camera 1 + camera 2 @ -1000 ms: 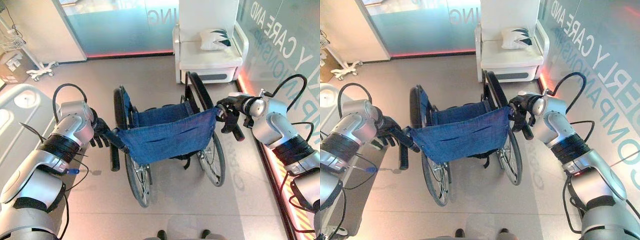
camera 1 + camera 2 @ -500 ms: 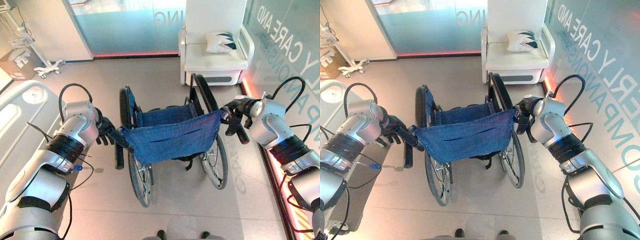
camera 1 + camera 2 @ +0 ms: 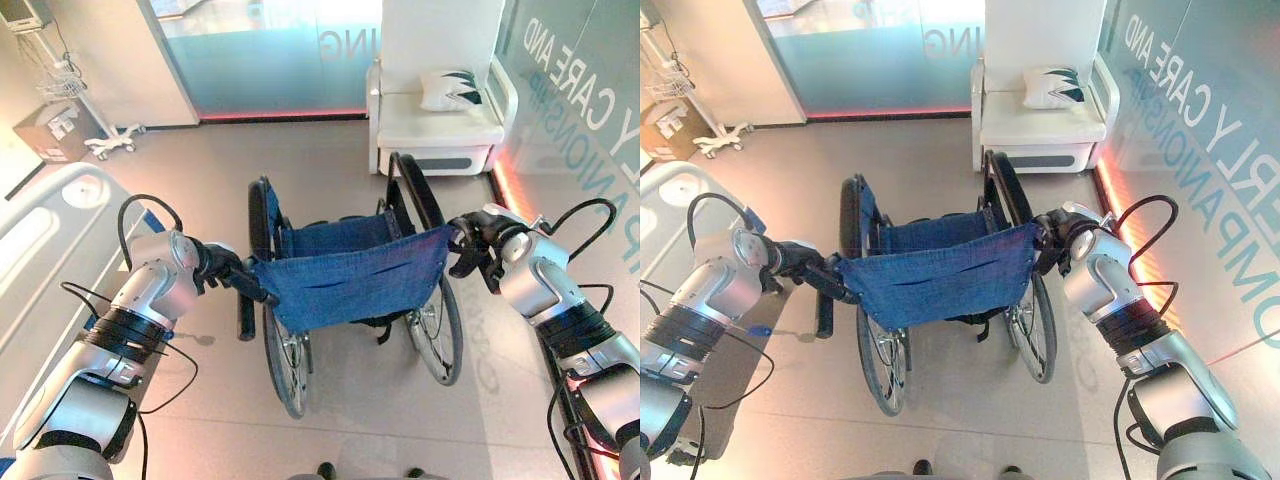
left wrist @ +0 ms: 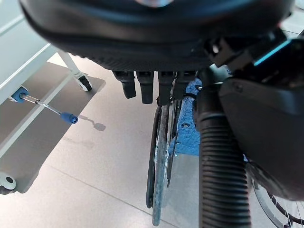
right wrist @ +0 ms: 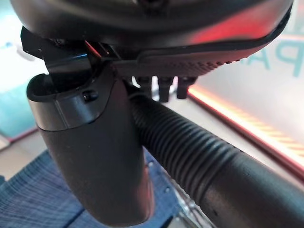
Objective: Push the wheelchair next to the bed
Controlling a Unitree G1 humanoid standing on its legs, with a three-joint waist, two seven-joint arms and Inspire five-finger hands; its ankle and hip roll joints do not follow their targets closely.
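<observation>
Blue denim stretches across the back of the wheelchair point(image 3: 345, 285), which stands on the pale floor point(image 3: 200, 400) facing away from the robot, and that wheelchair is the landmark for everything here. The left hand point(image 3: 220, 266) sits at the wheelchair's left rear corner, its fingers open beside the left push handle point(image 4: 221, 175), a ribbed black grip that the left wrist view shows running between thumb and fingers. The right hand point(image 3: 478, 243) is at the opposite rear corner, open the same way beside the right push handle point(image 5: 190, 156), the thumb standing clear beside the ribbed rubber in the right wrist view. Both big wheels point(image 3: 283, 365) rest on the floor below the denim. The bed point(image 3: 45, 240), white with a moulded rail, lies to the left of the wheelchair, near it but apart, with bare floor between them. Beyond the wheelchair, straight ahead of its seat, stands a white armchair point(image 3: 435, 125) with a patterned cushion point(image 3: 448, 89) on it. Further left of the wheelchair and past the bed's far end are a wheeled stand point(image 3: 100, 140) and a cardboard box point(image 3: 55, 130).
</observation>
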